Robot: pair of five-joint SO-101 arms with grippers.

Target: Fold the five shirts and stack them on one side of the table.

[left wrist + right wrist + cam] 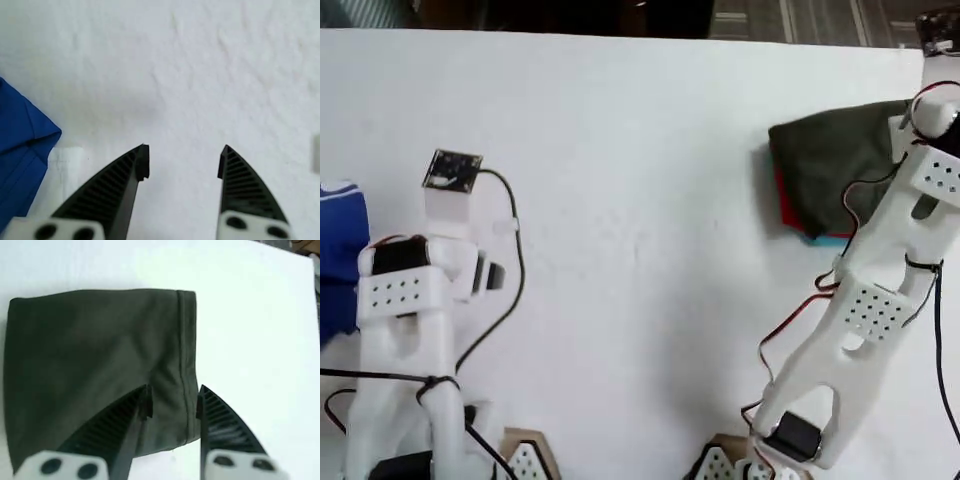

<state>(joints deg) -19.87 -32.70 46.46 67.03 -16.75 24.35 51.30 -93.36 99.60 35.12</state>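
Right pincer (172, 396) hangs released over the folded dark green shirt (90, 355) topping the stack (783, 207) at the counter's (640, 150) 2 o'clock, while the left pincer (182, 161), also released, waits beside the blue shirt (20, 150) at 9 o'clock, apparently left to fold.

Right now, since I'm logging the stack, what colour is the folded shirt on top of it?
Dark green; the top shirt shows best in the right wrist view.

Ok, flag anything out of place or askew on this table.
Red and teal edges peek out unevenly under the dark green shirt; the blue shirt lies apart at the opposite side.
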